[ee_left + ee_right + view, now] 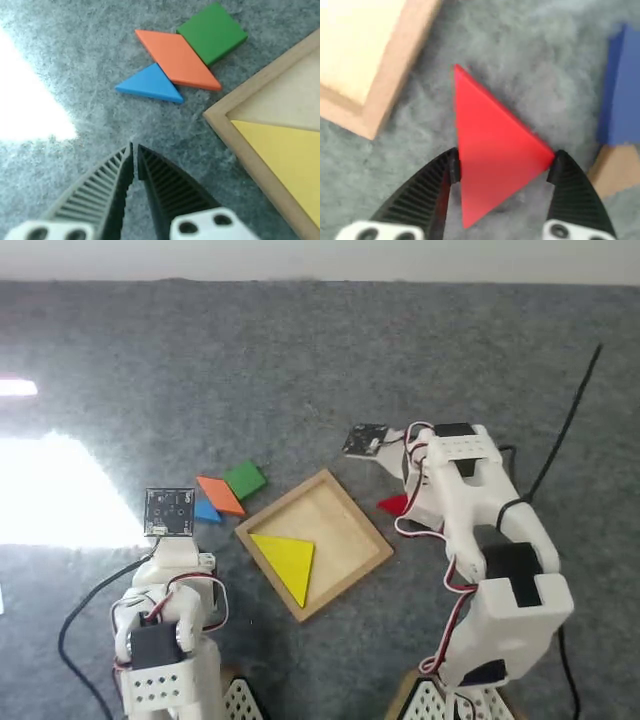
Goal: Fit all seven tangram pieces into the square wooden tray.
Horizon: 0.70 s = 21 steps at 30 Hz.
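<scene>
Wood, painted smooth, seemed to be what the red triangle (492, 160) was made of: a light, stiff, thin piece that would not bend or crush. It lay flat on the grey felt tabletop (300, 360), just beside a corner of the tray (385, 80). The right tool (503, 162) was closing across it, one finger on a straight edge and the other on the opposite corner. That corner contact looked risky, since a slick painted point could let the piece pivot or squirt out. A hold across two flatter stretches of edge would probably be steadier, and the low height left little to grip.

The left tool (134, 150) hung over bare felt, pinched closed on nothing, near the blue triangle (150, 85), the orange parallelogram (177, 59) and the green square (212, 32). Those three touched one another just outside the tray. A yellow triangle (287, 558) already lay inside it.
</scene>
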Available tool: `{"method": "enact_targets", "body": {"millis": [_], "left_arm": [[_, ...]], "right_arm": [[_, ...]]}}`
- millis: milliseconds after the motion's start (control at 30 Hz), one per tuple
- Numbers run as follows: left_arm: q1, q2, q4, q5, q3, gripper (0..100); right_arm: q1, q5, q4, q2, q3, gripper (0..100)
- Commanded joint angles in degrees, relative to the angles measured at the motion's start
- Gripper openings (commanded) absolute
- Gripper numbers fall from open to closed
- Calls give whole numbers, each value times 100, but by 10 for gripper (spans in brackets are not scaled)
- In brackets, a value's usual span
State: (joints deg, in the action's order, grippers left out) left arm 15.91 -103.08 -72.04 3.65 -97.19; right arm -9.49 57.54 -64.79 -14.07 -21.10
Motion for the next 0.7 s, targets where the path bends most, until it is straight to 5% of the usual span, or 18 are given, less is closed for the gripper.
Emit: {"method": "enact_targets", "body": {"millis": [0, 400, 667], "left_arm": [[35, -105, -18, -9, 75, 14], [35, -105, -18, -9, 75, 14], [35, -105, -18, -9, 75, 14]], "right_arm": [[330, -536, -136, 374, 105, 213], [382, -1732, -418, 1657, 79, 214], [-13, -211, -330, 1182, 70, 278]]}}
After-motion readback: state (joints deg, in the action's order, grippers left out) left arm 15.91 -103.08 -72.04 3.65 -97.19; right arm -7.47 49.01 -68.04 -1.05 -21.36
